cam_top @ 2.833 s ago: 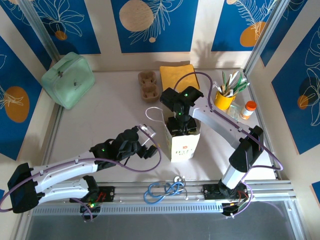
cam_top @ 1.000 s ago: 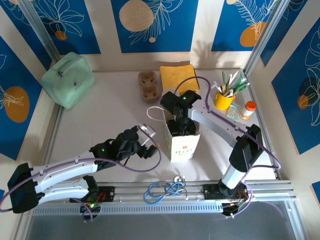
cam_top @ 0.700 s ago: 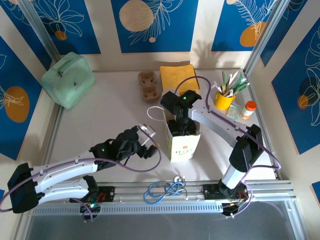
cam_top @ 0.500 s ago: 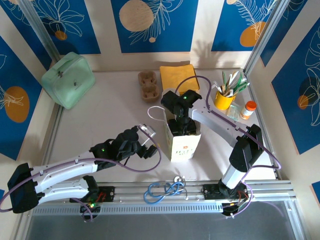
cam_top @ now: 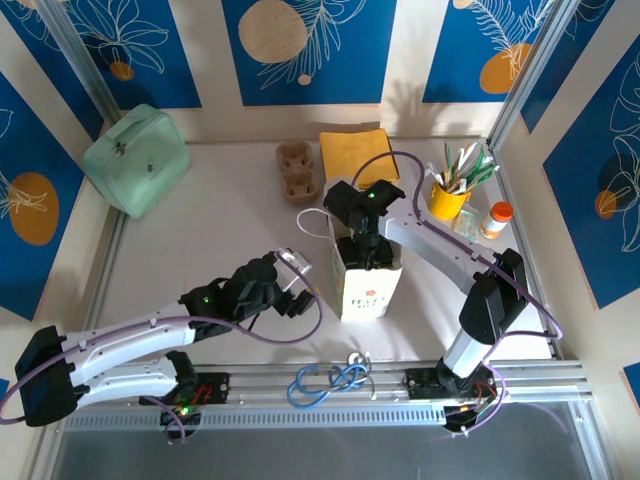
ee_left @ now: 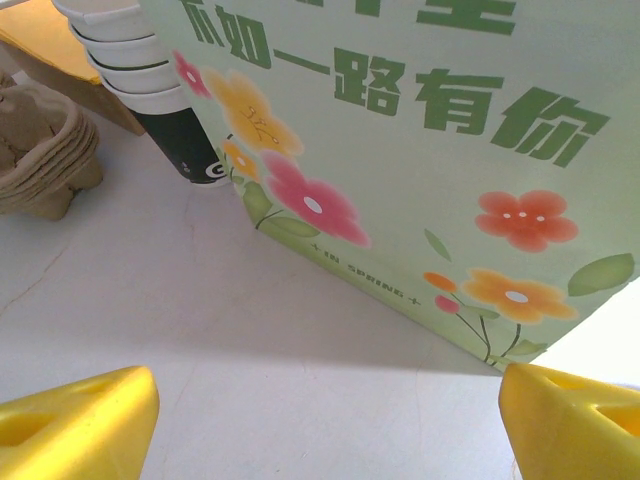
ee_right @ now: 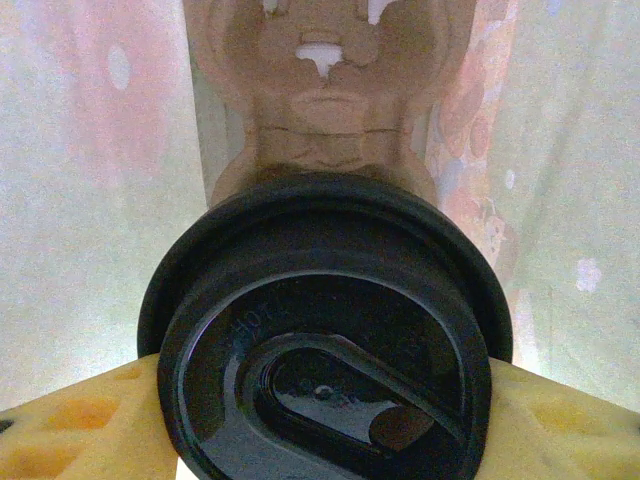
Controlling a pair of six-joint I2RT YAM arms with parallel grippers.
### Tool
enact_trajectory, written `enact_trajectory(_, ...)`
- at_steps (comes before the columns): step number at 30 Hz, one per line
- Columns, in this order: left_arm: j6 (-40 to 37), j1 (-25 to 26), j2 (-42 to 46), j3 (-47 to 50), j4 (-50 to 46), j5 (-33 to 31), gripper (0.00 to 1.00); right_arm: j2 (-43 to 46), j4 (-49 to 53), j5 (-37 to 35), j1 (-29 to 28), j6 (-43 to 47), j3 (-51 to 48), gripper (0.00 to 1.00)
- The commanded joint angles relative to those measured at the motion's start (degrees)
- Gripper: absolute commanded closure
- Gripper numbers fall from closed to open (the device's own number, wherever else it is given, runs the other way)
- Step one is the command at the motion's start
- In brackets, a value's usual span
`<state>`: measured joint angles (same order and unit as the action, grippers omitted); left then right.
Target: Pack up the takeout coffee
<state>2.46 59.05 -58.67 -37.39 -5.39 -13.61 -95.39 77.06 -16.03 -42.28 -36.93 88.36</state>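
Where the cup is: the coffee cup with the round black plastic lid (ee_right: 325,330) is down inside the tall pale green paper bag with flowers (cam_top: 368,290), with a brown pulp cup holder (ee_right: 325,90) below it in the bag.
Right gripper (ee_right: 320,420): its yellow fingers (ee_right: 70,420) press on both sides of the lid, so it has hold of the cup.
Left gripper (ee_left: 320,425): spread wide, holding nothing, well above the white table (cam_top: 220,230), just beside the bag.
Bag: standing up, top open.
Past the bag: a stack of paper cups (ee_left: 130,50) and brown pulp trays (ee_left: 40,150).
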Motion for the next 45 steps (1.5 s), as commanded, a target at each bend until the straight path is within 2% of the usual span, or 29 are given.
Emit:
enact_trajectory(1,-0.9,0.4,0.2,-0.8,0.4,-0.4,0.12,1.3,-0.3,0.6,0.4,-0.1,-1.1,0.38)
enact_trajectory(45,0.1,0.4,1.6,0.7,-0.1,-0.7,0.12,-2.2,-4.5,2.1,0.3,-0.3,-6.2,0.38)
